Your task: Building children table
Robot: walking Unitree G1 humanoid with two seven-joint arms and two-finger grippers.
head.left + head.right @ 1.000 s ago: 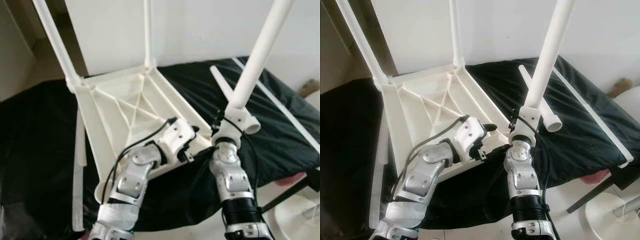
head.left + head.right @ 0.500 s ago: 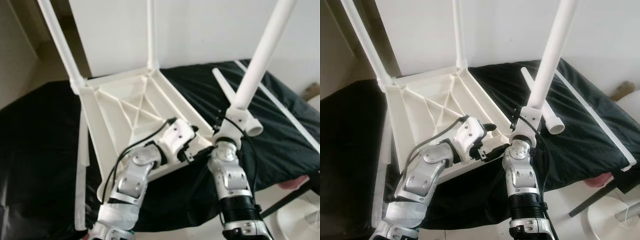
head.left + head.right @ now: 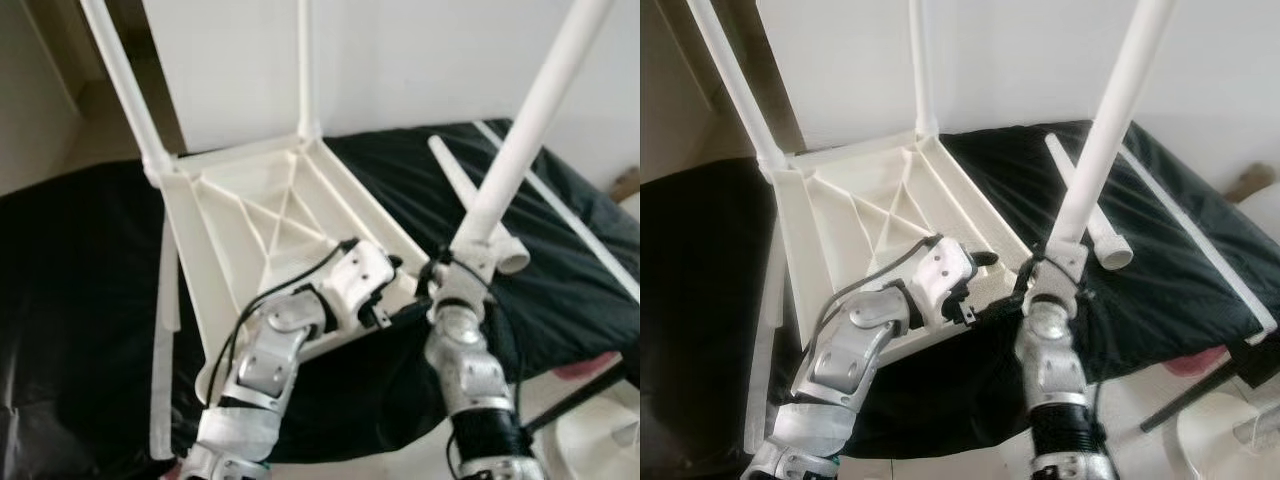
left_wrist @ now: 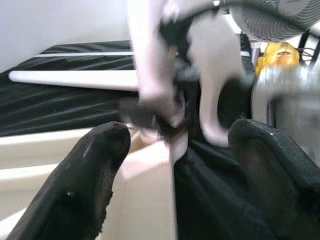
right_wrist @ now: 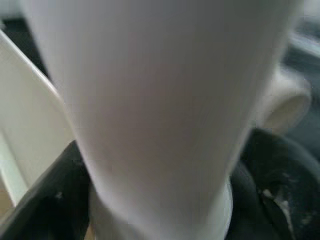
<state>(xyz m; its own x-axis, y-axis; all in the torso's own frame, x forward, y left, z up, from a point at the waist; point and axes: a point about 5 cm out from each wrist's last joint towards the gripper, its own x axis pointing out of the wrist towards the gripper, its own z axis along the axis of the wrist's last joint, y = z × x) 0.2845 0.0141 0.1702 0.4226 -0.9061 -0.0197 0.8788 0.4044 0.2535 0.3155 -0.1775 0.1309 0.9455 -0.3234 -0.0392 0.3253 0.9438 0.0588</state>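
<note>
The white ribbed plastic tabletop [image 3: 260,230] lay inverted on black cloth [image 3: 80,290]. Right gripper [image 5: 160,200] fingers clamped the white tubular leg [image 3: 520,140]; left gripper [image 4: 172,145] fingers spread wide at the tabletop's corner.

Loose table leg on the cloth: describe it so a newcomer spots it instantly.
Find the upturned white tabletop on the black cloth. To its right, behind the leg in the right gripper, the loose leg lies flat. It alone is neither held nor fitted.

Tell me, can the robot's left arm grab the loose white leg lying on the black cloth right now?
Probably not easily. The loose leg lies past the right gripper, which holds another leg upright in between, and the left gripper is at the tabletop's corner.
</note>
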